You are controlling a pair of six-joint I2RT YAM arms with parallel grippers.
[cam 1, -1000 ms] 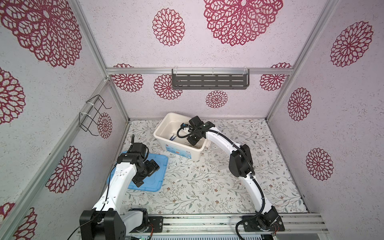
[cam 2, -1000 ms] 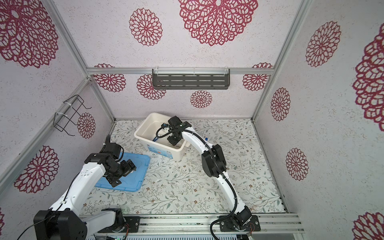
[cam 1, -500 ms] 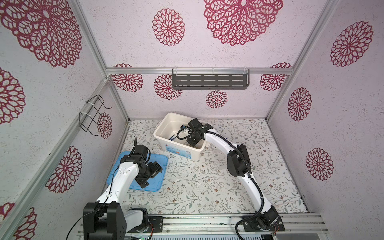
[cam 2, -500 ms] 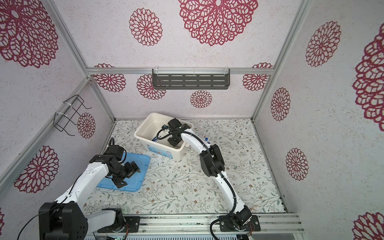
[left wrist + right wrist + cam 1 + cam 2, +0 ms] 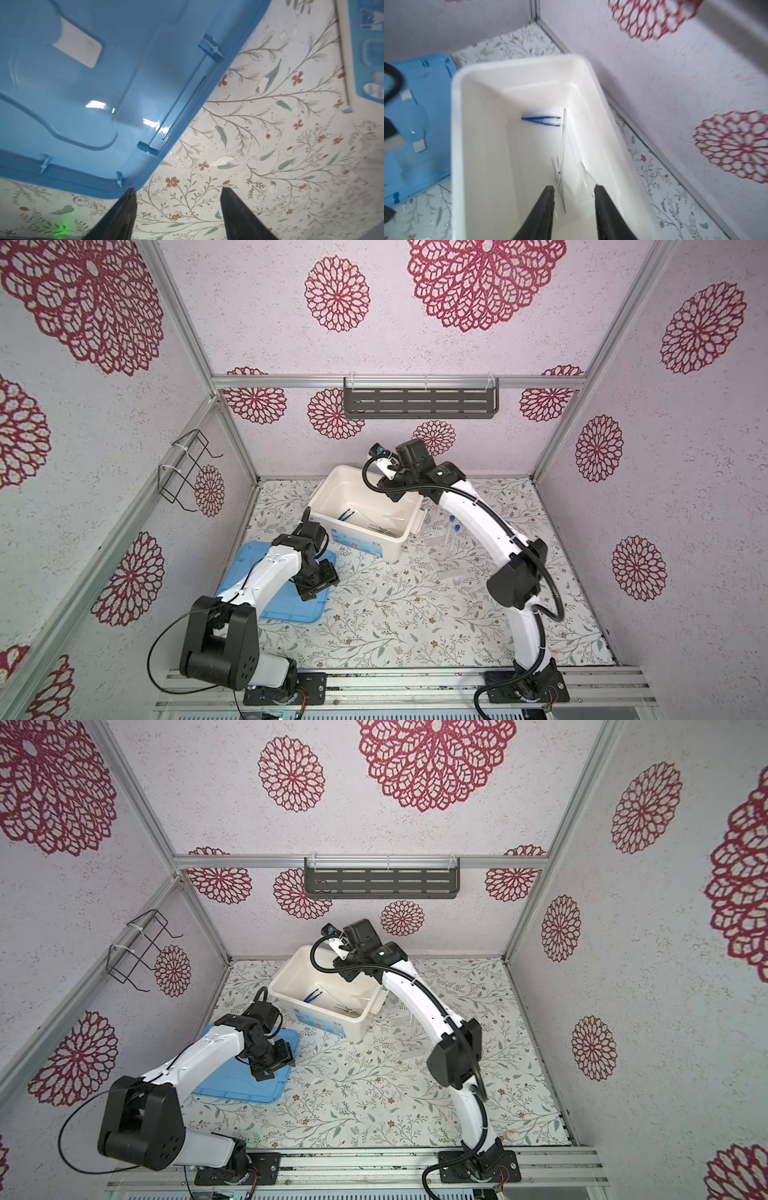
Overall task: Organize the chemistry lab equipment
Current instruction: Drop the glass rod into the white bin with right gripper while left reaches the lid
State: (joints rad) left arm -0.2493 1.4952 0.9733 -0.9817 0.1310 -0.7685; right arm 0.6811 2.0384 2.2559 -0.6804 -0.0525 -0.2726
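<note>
Inside the white box lie blue plastic tweezers, grey metal tweezers, a thin white rod and a piece of clear glassware. My right gripper hovers open above the box's end, holding nothing. Two blue-capped test tubes stand on the table right of the box, with more clear glassware beside them. My left gripper is open above the blue lid's corner, one fingertip at its edge.
The lid lies flat on the floral table at the left, close to the box's labelled side. A wire rack hangs on the left wall and a grey shelf on the back wall.
My right gripper has risen out of the box and its jaws have opened. My left arm has shifted toward the lid's right edge, and its jaws have narrowed.
</note>
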